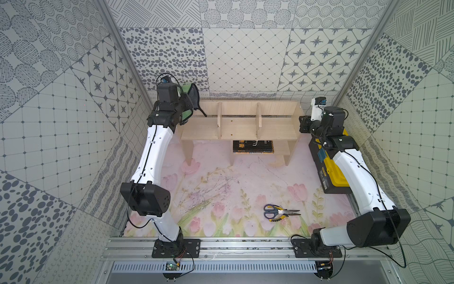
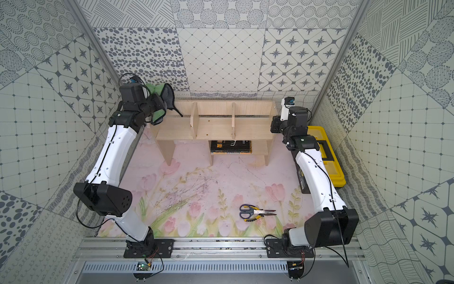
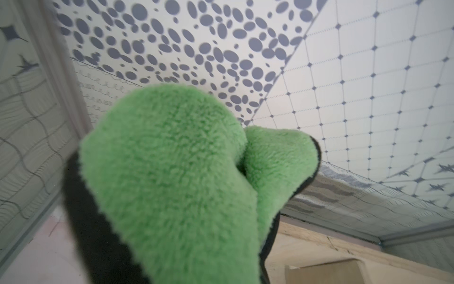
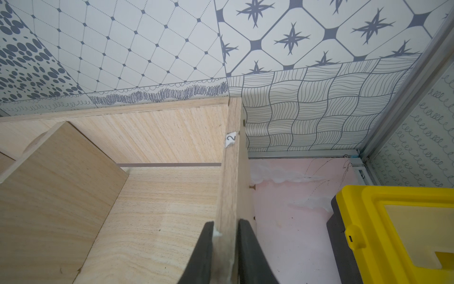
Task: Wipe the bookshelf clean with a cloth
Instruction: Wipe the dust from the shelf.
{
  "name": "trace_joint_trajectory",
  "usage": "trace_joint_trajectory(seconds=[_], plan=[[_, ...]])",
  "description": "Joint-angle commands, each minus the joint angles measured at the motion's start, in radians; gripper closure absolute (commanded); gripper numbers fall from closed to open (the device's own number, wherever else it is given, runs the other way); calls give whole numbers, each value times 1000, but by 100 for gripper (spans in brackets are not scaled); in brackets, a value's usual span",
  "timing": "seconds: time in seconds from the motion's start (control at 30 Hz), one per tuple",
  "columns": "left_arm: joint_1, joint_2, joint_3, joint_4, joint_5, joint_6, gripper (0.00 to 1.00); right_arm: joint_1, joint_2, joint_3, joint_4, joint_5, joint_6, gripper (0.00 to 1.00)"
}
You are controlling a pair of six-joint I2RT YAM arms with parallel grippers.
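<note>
The pale wood bookshelf (image 1: pixel 238 127) (image 2: pixel 213 127) stands against the back wall, with two upright dividers. My left gripper (image 1: pixel 187 106) is raised over the shelf's left end and is shut on the cloth (image 1: pixel 192 93) (image 2: pixel 161 91). The cloth bunches green side out, with its dark grey edge hanging toward the left bay. In the left wrist view the cloth (image 3: pixel 172 184) hides the jaws, and a corner of the bookshelf (image 3: pixel 307 248) shows beneath it. My right gripper (image 4: pixel 227 228) (image 1: pixel 304 123) is shut on the bookshelf's right side panel (image 4: pixel 231 177), one finger on each face.
A yellow and black toolbox (image 1: pixel 329 172) (image 4: pixel 393 233) lies right of the shelf, under my right arm. Scissors (image 1: pixel 280 211) lie on the flowered mat near the front. Dark books (image 1: pixel 253 147) sit on the small lower shelf. Patterned walls close in on three sides.
</note>
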Motion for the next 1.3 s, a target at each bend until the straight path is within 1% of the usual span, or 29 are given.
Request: trace_joint_trajectory(seconds=[0.0,0.13,0.2,0.23,0.27,0.3,0.33,0.43,0.47,0.53,0.63,0.67,0.77,0.83,1.0,1.07,1.17,1.27], plan=[[-89,35,14,30,271,84,100,11,-35,-2,13,-131,58,100],[-129,44,-12,18,310,116,100,11,-49,-16,13,-122,49,100],[-139,21,-76,30,329,117,100,11,-53,-19,13,-118,47,100],[-143,-2,-130,30,347,115,100,11,-54,-20,13,-118,47,100],[-143,-26,-186,70,362,115,100,11,-57,-19,13,-122,46,100],[-144,-54,-241,80,361,114,100,11,-58,-19,13,-124,50,100],[-144,-86,-299,84,330,107,100,11,-59,-19,13,-127,51,100],[-142,-181,-432,68,160,71,100,11,-62,-20,13,-132,54,100],[-144,-209,-467,62,120,61,100,11,-62,-19,13,-130,54,100],[-140,-246,-505,28,54,57,100,11,-64,-21,13,-130,53,100],[-139,-276,-508,-99,-68,63,100,11,-71,-29,19,-133,55,100],[-139,-292,-523,-117,-108,63,100,11,-75,-33,22,-133,54,100],[-124,-345,-578,-102,-166,57,100,11,-79,-44,27,-134,55,100],[-111,-344,-552,-110,-186,57,100,11,-79,-46,29,-135,58,100],[-96,-269,-393,-116,-182,65,100,11,-79,-41,30,-150,67,100],[-97,-229,-304,-106,-174,71,100,11,-78,-41,31,-153,66,100],[-92,-171,-151,-127,-246,87,100,11,-73,-35,31,-164,62,100],[-58,-126,-19,-146,-275,88,100,11,-68,-26,31,-176,61,100]])
